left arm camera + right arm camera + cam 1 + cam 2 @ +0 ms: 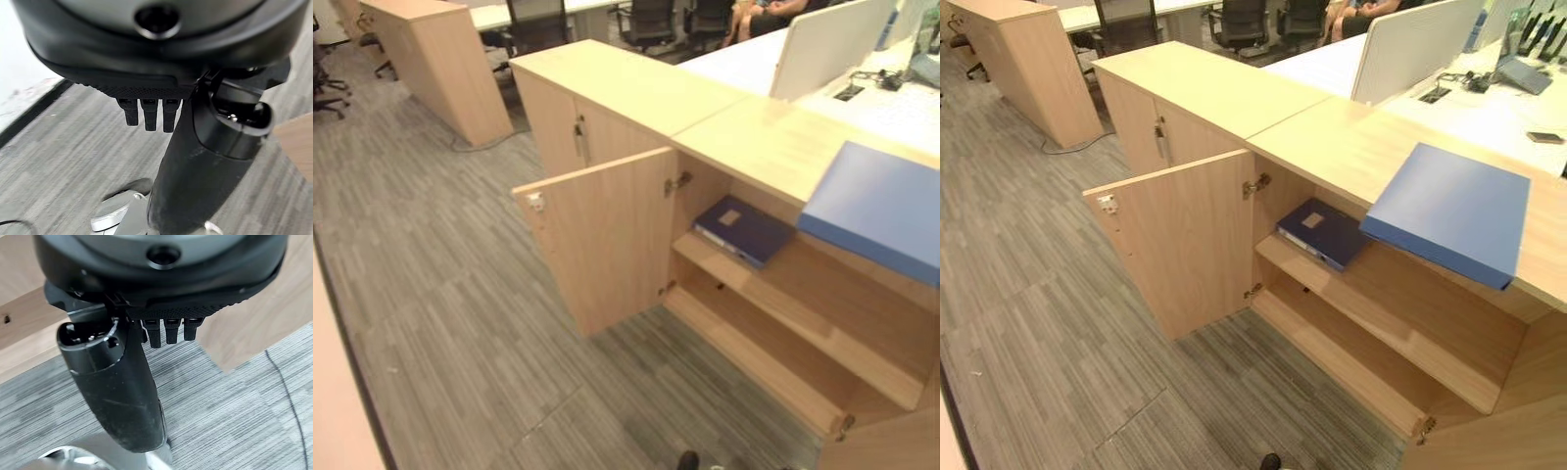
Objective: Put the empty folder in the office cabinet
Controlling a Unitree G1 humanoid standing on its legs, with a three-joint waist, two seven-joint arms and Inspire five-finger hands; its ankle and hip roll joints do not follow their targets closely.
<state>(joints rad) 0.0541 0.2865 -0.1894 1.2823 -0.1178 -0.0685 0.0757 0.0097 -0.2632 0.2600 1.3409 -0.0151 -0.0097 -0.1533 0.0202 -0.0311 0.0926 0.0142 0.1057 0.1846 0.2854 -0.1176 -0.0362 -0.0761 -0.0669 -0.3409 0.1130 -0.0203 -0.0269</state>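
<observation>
Open cabinet door [1185,240] at left; dark folder [1320,233] on upper shelf [1381,313]; blue empty folder [1449,211] overhanging cabinet top [1332,137]. Left robot hand [195,147] and right robot hand [117,396] hanging relaxed, empty. Best gripped by overhanging edge, slid in flat.

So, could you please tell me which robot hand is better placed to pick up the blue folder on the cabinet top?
Probably the right robot hand. The blue folder lies on the cabinet top at the robot's right, overhanging its front edge. Both hands hang open over the floor, and the left robot hand would have to cross over.
</observation>
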